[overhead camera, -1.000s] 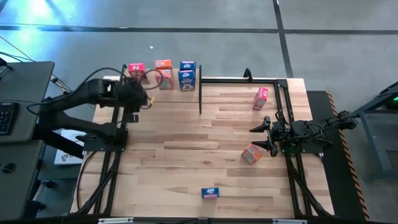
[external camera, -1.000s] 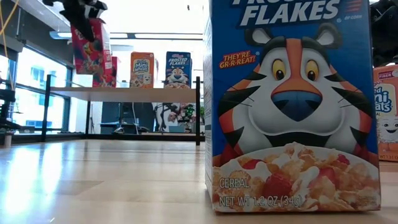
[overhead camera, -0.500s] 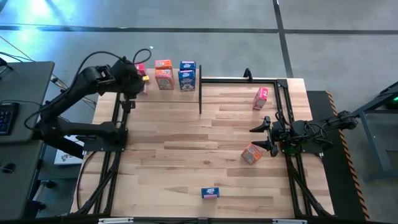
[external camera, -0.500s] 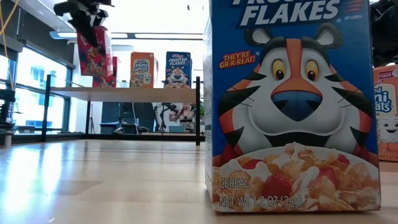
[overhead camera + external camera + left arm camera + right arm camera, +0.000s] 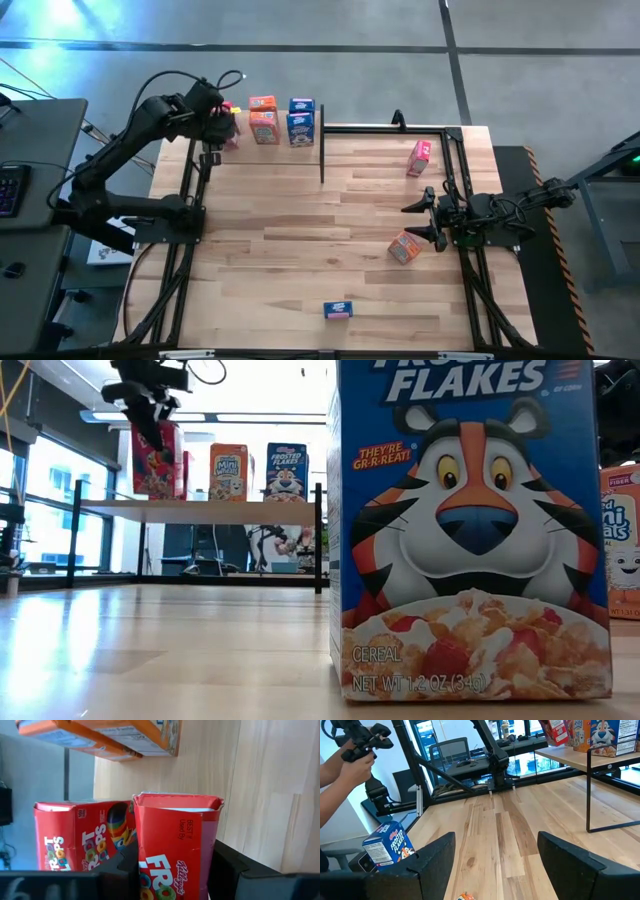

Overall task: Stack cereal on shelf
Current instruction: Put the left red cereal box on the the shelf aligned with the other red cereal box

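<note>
1. The left gripper (image 5: 222,118), at the upper left of the high view, has been carried from over the table edge to the shelf (image 5: 200,508) within the last second. It is clenched on a red box (image 5: 175,851).
2. In the low view that box is now held low beside a second red box (image 5: 82,837) on the shelf; earlier it hung higher. Contact with the board cannot be confirmed. Placement is judged nearly done, release outstanding.
3. An orange box (image 5: 264,119) and a blue box (image 5: 300,120) are noted further along the shelf.
4. The right gripper (image 5: 422,220), at centre right, is unchanged, fingers apart and empty.
5. On the plank table (image 5: 300,260) three boxes remain: pink box (image 5: 419,156), orange carton (image 5: 404,246), blue carton (image 5: 338,310).
6. A person's hand (image 5: 350,767) is seen at the upper left of the right wrist view.
</note>
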Robot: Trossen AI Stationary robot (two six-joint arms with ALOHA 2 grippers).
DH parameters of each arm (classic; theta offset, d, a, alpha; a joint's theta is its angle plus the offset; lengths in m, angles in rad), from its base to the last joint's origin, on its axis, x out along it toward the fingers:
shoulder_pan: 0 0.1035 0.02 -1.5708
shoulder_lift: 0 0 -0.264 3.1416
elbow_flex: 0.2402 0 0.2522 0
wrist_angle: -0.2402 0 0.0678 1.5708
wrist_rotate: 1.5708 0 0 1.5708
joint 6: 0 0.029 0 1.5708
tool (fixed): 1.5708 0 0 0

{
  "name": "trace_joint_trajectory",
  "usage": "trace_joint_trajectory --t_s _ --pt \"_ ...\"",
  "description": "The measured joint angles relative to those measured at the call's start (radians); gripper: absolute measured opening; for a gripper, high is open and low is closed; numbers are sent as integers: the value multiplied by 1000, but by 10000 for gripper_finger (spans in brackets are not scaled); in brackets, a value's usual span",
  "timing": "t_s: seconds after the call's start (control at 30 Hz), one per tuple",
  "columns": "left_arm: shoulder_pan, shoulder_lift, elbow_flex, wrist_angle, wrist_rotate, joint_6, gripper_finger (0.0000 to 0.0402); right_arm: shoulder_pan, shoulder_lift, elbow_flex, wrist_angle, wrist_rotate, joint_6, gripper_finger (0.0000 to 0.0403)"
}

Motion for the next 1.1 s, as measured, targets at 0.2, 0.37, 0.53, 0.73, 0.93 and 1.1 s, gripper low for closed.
trace_joint_trajectory --t_s 0.2,0.37,0.53,0.73,0.93,1.1 --pt "53 32 0 4 49 14 145 0 0 0 0 0 0 275" --pt "83 44 0 7 74 30 145 0 0 0 0 0 0 275" --pt "113 43 0 22 112 46 151 0 0 0 0 0 0 275" --pt "128 43 0 33 112 47 174 0 0 0 0 0 0 275" --pt "131 43 0 34 116 71 180 0 0 0 0 0 0 275" --pt "131 43 0 42 116 82 180 0 0 0 0 0 0 275"
